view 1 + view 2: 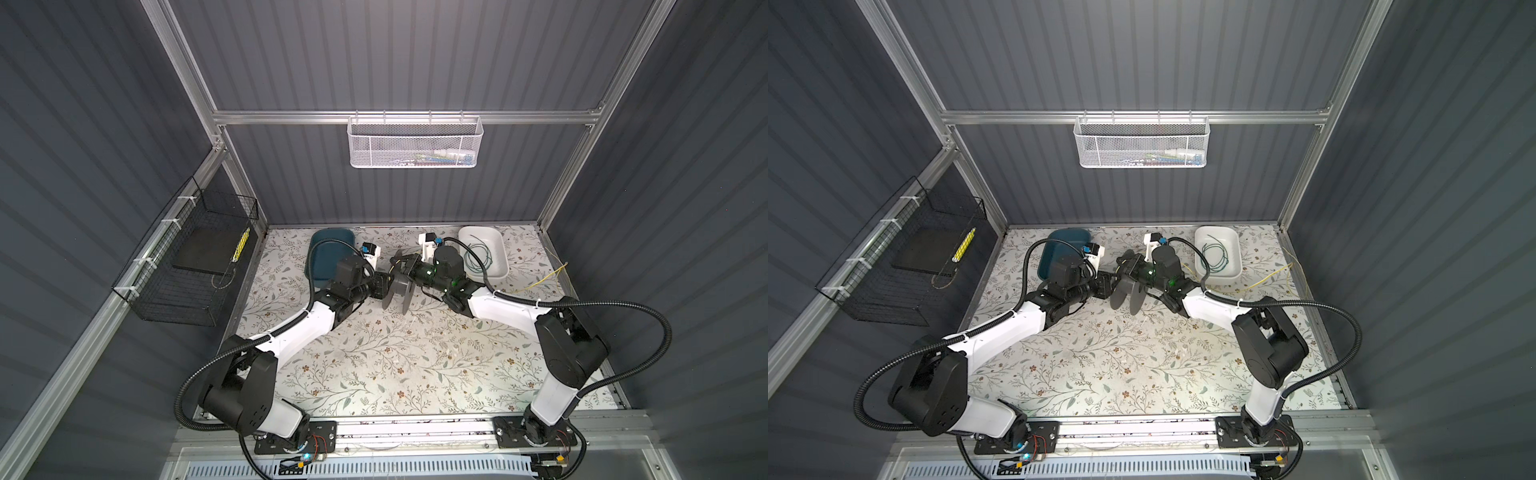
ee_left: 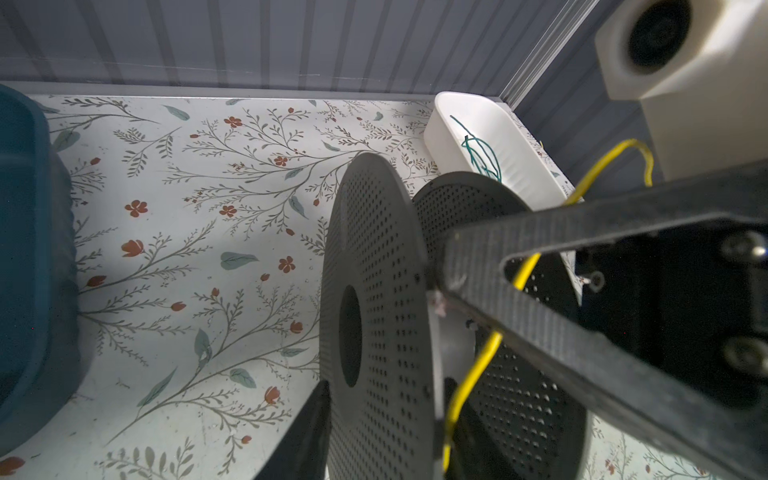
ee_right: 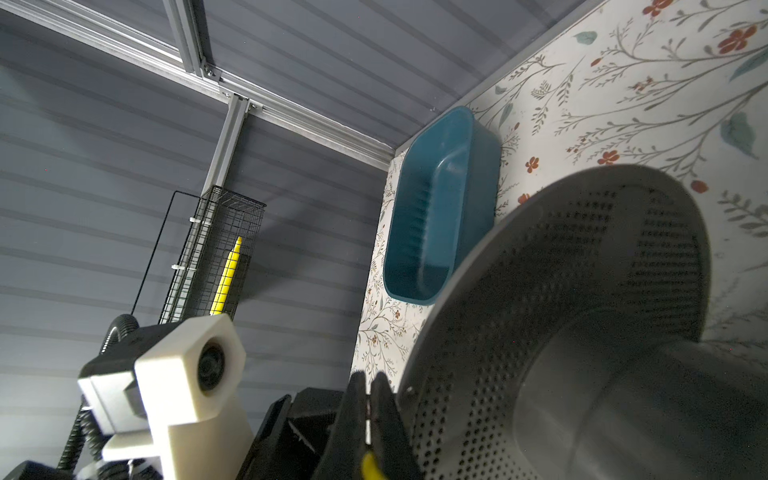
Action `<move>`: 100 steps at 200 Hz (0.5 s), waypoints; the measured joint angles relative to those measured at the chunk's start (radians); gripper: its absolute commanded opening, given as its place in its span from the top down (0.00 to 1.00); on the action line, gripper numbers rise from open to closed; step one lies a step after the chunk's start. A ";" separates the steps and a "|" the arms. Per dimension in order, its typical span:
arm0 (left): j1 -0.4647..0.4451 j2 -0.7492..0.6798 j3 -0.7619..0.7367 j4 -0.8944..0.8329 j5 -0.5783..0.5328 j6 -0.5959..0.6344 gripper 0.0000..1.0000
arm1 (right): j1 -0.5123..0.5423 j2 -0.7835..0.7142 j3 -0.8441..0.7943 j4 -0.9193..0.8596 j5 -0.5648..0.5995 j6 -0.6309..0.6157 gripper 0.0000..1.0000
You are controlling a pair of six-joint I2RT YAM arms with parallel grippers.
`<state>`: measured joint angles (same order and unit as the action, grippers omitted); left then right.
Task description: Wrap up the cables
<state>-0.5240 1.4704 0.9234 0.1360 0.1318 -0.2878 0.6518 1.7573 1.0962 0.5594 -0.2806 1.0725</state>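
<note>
You're winding: right pincer [image 3: 369, 386] pinches the yellow cable [image 2: 478, 365] beside the spool [image 2: 386, 270]. Left pincer [image 2: 382, 399] straddles its flange [image 2: 374, 224] — grip unclear; clamp, then rotate.

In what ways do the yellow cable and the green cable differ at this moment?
The green cable lies in loose loops inside the white bin; the yellow cable runs outside it, across the table to the grey spool. The right hand is shut on the yellow cable; no hand touches the green cable. Both are thin wires.
</note>
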 measured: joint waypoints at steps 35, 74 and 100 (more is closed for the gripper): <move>-0.010 0.002 0.000 0.000 -0.018 0.008 0.65 | 0.003 0.010 0.000 0.010 0.001 0.001 1.00; -0.025 0.013 0.000 0.000 -0.032 0.032 0.80 | 0.008 0.015 -0.002 0.019 0.002 0.002 1.00; -0.032 0.014 0.000 0.000 -0.053 0.061 0.92 | 0.008 0.015 -0.003 0.023 0.003 0.004 1.00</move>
<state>-0.5560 1.4841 0.9230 0.1364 0.0784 -0.2272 0.6594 1.7721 1.0931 0.5827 -0.2771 1.0767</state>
